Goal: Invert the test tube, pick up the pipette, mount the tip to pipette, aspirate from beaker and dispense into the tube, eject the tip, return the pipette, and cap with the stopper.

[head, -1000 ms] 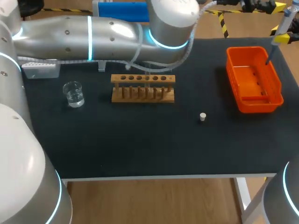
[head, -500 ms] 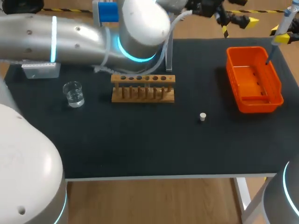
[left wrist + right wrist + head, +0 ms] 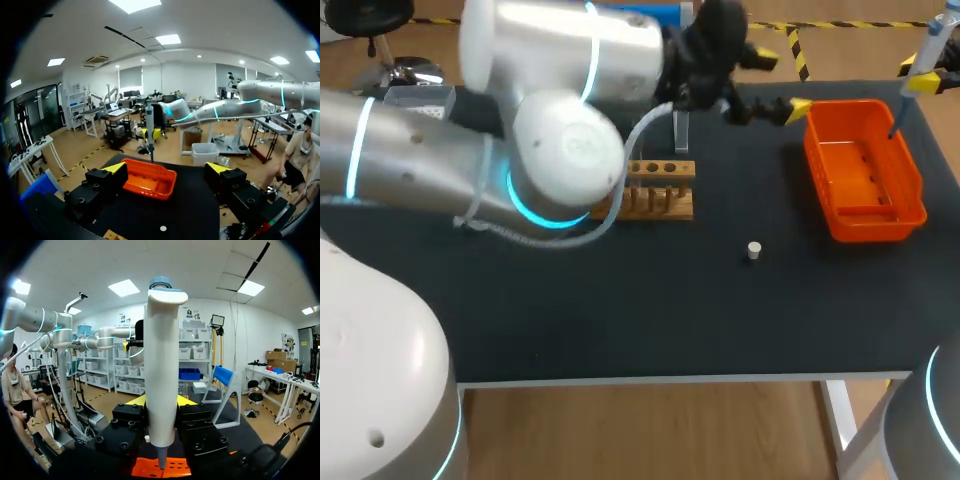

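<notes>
Behind the left gripper [image 3: 781,84], whose jaws stand wide apart and hold nothing, the wooden rack [image 3: 660,200] sits partly hidden by the left arm. The test tube [image 3: 681,130] stands upright near the rack's middle. Below those jaws, toward the near edge, the small white stopper [image 3: 754,250] lies alone on the black table [image 3: 620,320]. Just ahead of the yellow fingertips [image 3: 798,105] sits the orange basket [image 3: 870,228]. Above the basket's far right corner, the right gripper [image 3: 160,402] clamps the pipette [image 3: 161,370] upright between its jaws, nozzle pointing down at the basket.
</notes>
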You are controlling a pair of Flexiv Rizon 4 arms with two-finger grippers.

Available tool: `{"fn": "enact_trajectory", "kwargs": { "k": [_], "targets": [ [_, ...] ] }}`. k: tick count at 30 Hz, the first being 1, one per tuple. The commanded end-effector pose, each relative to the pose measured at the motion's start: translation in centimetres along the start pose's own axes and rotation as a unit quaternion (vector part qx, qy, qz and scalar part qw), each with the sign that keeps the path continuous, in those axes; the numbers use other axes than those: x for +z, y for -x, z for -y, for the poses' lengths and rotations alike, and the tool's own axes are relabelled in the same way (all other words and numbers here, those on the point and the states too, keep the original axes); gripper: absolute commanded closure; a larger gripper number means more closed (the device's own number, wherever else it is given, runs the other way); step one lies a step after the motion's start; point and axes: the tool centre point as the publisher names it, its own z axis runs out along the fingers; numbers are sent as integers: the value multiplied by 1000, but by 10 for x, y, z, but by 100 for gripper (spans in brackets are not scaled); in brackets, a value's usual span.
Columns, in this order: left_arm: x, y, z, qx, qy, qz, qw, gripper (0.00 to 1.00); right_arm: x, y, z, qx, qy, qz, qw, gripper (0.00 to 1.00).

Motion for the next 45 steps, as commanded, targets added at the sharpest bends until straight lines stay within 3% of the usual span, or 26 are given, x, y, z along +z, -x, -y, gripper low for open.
{"fn": "enact_trajectory", "kwargs": {
  "k": [1, 6, 17, 30, 38, 45],
  "targets": [
    [-26, -2, -27, -7, -60, -6, 998, 0, -2, 1, -1, 0, -2, -3, 1000, 100],
    [-33, -2, -41, -10, -90, -26, 996, 0, -2, 1, -1, 0, -2, -3, 1000, 100],
    [-42, 16, -50, 8, -139, -54, 989, 0, -2, 1, -1, 0, -2, -3, 1000, 100],
    [-46, 18, -69, -8, -191, -35, 981, 0, -2, 1, -1, 0, -2, -3, 1000, 100],
    [-54, 12, -62, 8, -206, -14, 978, 0, -2, 1, -1, 0, -2, -3, 1000, 100],
    [-51, 13, -58, 11, -208, -18, 978, 0, -2, 1, -1, 0, -2, -3, 1000, 100]
  ]
}}
